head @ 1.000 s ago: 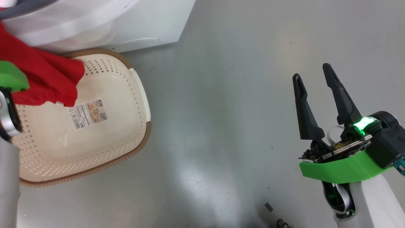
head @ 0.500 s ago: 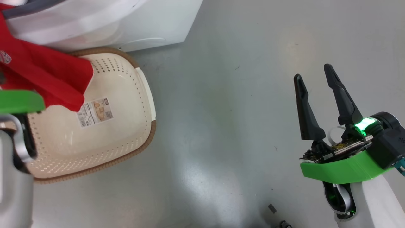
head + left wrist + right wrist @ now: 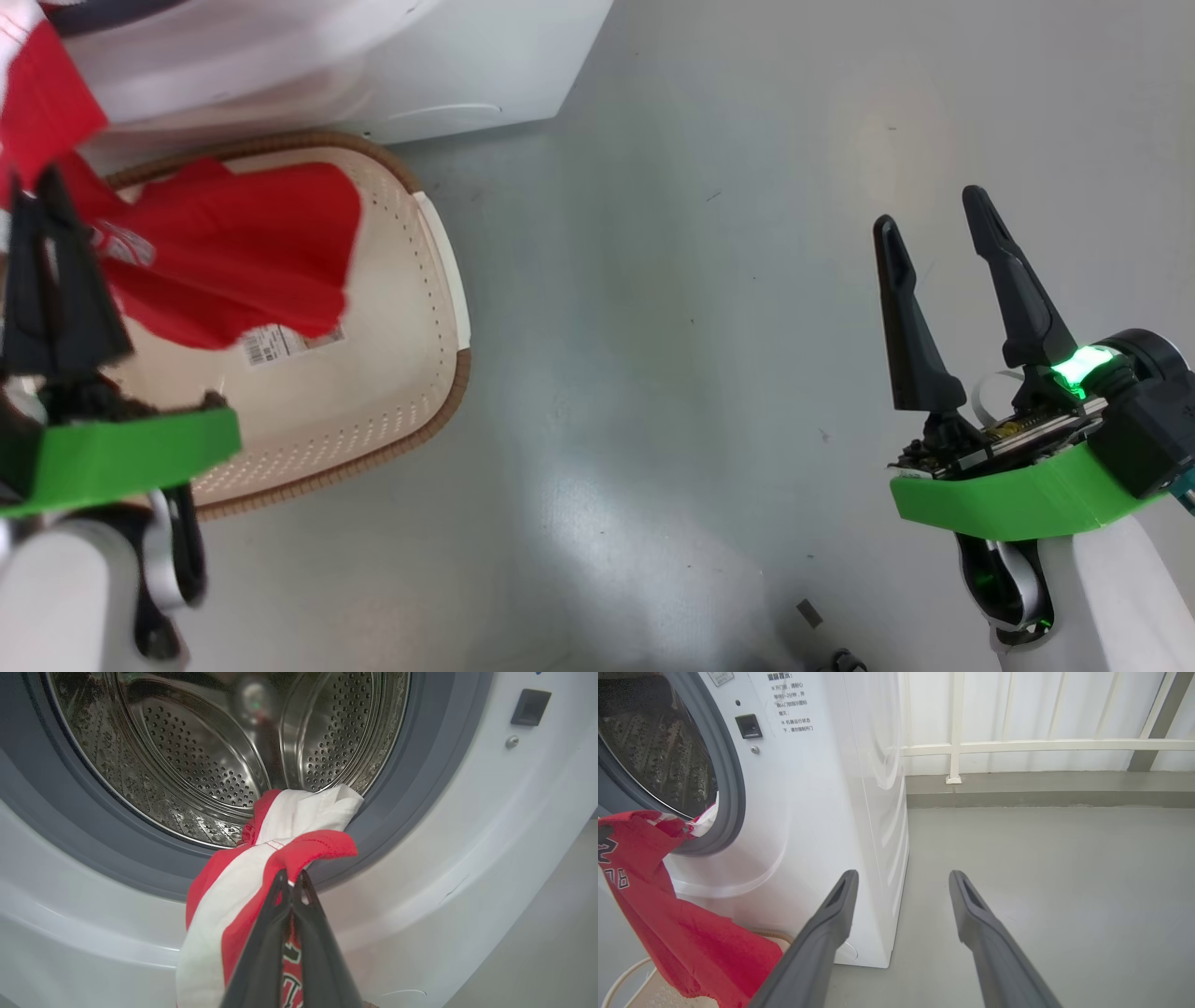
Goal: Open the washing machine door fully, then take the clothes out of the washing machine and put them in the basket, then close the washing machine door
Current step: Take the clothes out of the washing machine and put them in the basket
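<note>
Firmly, left pincer (image 3: 290, 879) clamps red-and-white fabric clothes (image 3: 317, 842) trailing from big white washing machine (image 3: 420, 882) over cream perforated plastic basket (image 3: 411, 373); right pincer (image 3: 927, 208) spread wide.

At my ten o'clock, the red-and-white jersey (image 3: 233, 252) trails out of the open washing machine (image 3: 485, 65) over the cream basket (image 3: 411, 327).

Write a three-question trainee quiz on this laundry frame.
1. True or false: the left gripper is shut on the red and white fabric garment.
2. Relative to the cream perforated plastic basket, the garment's lower end is: A) over it B) under it C) far off to one side.
3. Fill in: the right gripper is ____ and holds nothing.
Key: 1 true; 2 A; 3 open.
</note>
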{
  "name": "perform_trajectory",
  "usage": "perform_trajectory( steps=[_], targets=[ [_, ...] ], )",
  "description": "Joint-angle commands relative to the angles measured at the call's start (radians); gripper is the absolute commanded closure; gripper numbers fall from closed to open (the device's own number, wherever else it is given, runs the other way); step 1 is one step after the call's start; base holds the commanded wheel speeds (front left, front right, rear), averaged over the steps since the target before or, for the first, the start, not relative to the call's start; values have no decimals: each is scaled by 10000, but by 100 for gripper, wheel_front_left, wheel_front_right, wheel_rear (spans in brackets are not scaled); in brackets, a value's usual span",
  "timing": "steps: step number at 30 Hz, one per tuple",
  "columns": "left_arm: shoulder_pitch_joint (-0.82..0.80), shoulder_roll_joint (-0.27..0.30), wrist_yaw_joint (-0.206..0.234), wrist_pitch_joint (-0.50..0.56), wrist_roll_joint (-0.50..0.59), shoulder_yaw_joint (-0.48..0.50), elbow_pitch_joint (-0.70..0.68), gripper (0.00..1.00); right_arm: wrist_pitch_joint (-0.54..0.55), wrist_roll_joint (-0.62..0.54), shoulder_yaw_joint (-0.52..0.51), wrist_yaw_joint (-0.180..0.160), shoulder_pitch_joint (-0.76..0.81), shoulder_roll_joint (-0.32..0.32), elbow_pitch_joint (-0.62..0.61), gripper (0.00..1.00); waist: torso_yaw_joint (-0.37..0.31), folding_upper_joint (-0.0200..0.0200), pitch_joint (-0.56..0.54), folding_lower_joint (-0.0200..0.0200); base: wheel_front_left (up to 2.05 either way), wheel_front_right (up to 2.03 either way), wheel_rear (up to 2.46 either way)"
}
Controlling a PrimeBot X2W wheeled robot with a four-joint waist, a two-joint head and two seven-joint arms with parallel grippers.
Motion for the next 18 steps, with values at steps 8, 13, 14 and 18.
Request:
perform_trajectory(
  steps=[8,13,14,18],
  targets=[
    [664,-140,40,184,-218,20,21,100,-63,19,181,62,89,-70,-273,0,-12,0,138,0,0,0,0],
    [285,-228,-314,161,-649,-32,1614,100,-63,15,215,62,17,-70,-182,0,-52,0,199,0,0,0,0],
    [151,-212,-415,159,-721,-47,2032,100,-63,12,216,62,5,-70,-165,0,-65,0,210,0,0,0,0],
    [-429,-204,-756,99,-944,-116,3738,100,-63,39,236,62,-56,-70,-122,0,-146,0,254,0,0,0,0]
  ],
)
